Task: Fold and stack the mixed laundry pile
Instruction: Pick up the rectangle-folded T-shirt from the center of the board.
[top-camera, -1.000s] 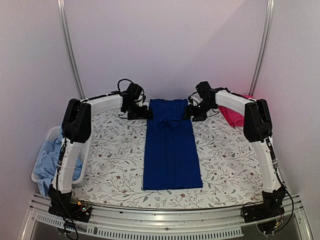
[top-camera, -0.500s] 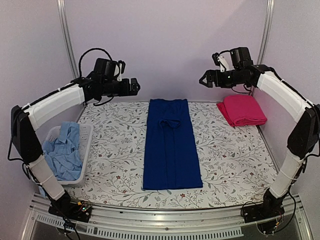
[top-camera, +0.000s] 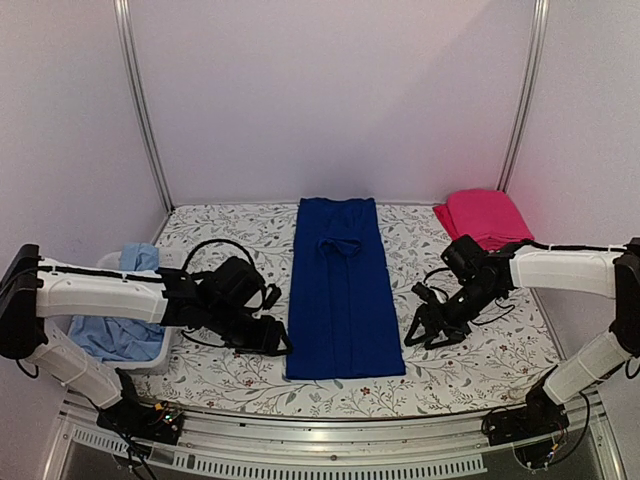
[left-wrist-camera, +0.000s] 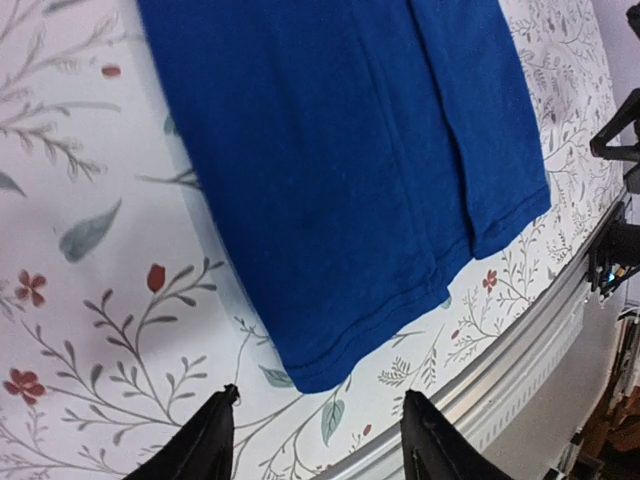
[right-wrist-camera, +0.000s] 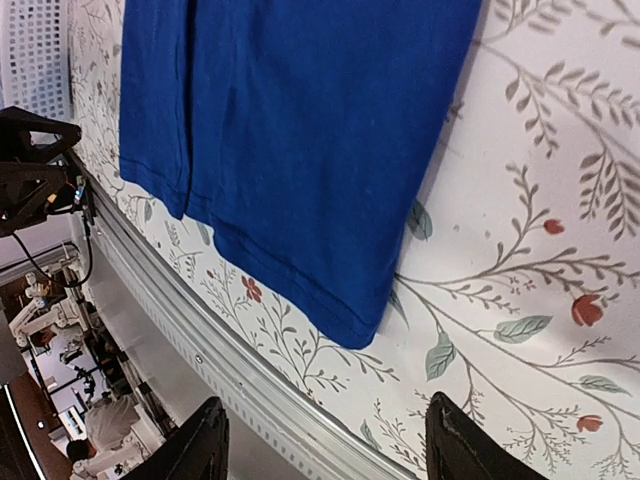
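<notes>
Grip check: left fingers (top-camera: 278, 343) spread apart, nothing between them, low over the bench just left of the blue shirt's (top-camera: 342, 290) near left corner, tips pointing at it. Right fingers (top-camera: 415, 335) also apart and empty, low by the shirt's near right corner, pointing inward. Neither wrist view shows contact with the cloth. Left arm (top-camera: 100, 295) stretched nearly flat from the left edge, passing in front of the basket (top-camera: 112, 262). Right arm (top-camera: 560, 268) reaches in low from the right edge, forearm angled down to the bench. Blue shirt folded into a long narrow strip, flat in the bench middle, running far to near. Pink garment (top-camera: 485, 215) folded at the far right corner. Light-blue garment (top-camera: 100, 335) bunched in the white basket at the left edge. Floral cover (top-camera: 230, 235) on the bench, metal rail (top-camera: 330, 440) along the near edge, pale walls, two metal posts (top-camera: 140, 100) behind.
</notes>
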